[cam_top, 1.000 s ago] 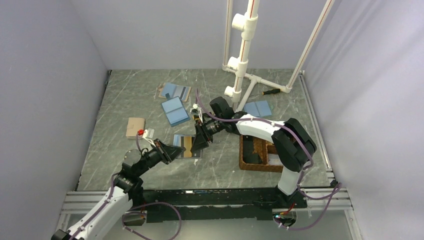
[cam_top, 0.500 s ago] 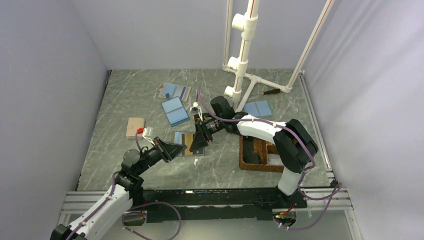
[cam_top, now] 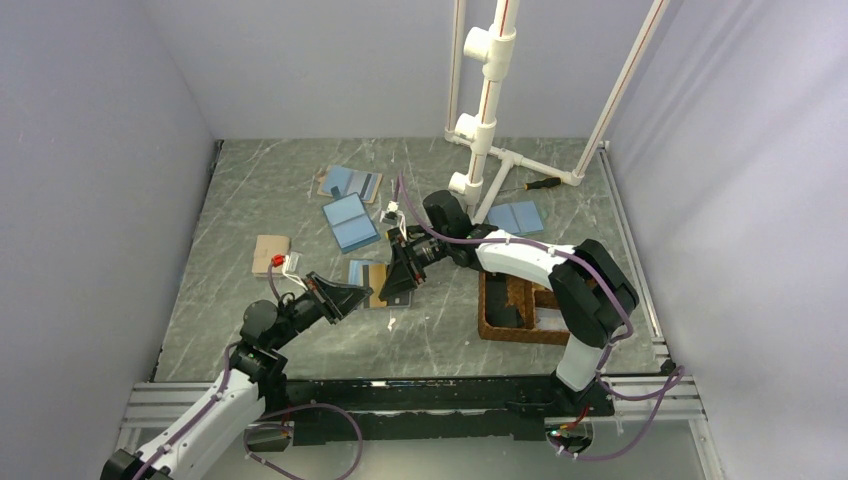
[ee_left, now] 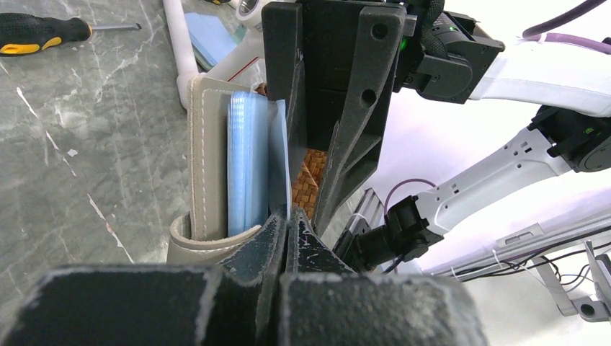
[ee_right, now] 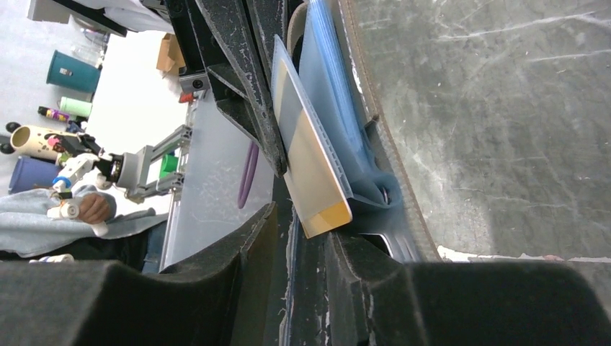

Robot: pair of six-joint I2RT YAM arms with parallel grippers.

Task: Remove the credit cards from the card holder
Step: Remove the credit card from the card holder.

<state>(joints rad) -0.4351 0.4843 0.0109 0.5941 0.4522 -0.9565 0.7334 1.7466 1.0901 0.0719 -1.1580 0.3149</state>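
From above, finds the holder (cam_top: 360,272) mid-table, left of the tray (cam_top: 488,315), flanked by the left gripper (cam_top: 362,293) at its near-left edge and the right gripper (cam_top: 392,292) at its right edge, the right one nearer the card. From the left wrist, shows fingers (ee_left: 268,232) pressed together on a thin blue leaf of the holder, its long axis running away toward the right gripper just beyond. From the right wrist, shows one card (ee_right: 310,169) sticking out of the pocket, long axis aimed into part-spread jaws with a narrow gap either side; likely calls for pinching and drawing right.
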